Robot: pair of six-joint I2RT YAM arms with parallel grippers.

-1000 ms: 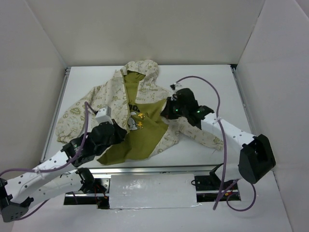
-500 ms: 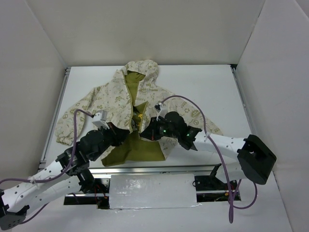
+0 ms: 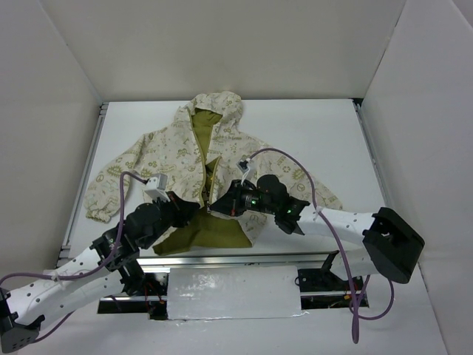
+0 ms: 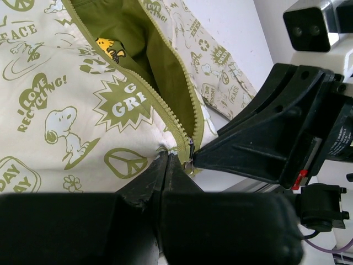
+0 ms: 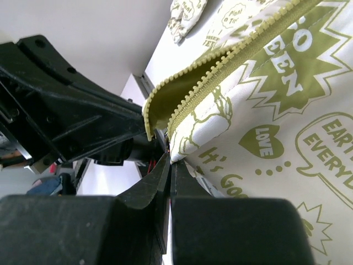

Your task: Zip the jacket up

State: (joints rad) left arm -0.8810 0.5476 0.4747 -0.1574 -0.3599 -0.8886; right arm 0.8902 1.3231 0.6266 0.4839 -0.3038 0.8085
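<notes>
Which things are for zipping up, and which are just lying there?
For the job: jacket, its zipper, left gripper, right gripper, both pinching the jacket's bottom edge.
Just lying there: white table.

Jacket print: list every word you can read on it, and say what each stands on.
"I LOVE RECYCLING!": heart print on the jacket, left wrist view.
"G GRE", cut by the zipper edge: starburst.
"LOVE": small heart, right wrist view.
"EARTH EVERYD", cut by the frame: speech bubble.
"It's Goo", partly hidden: loose lettering beside the small heart.
Top view: print too small to read.
</notes>
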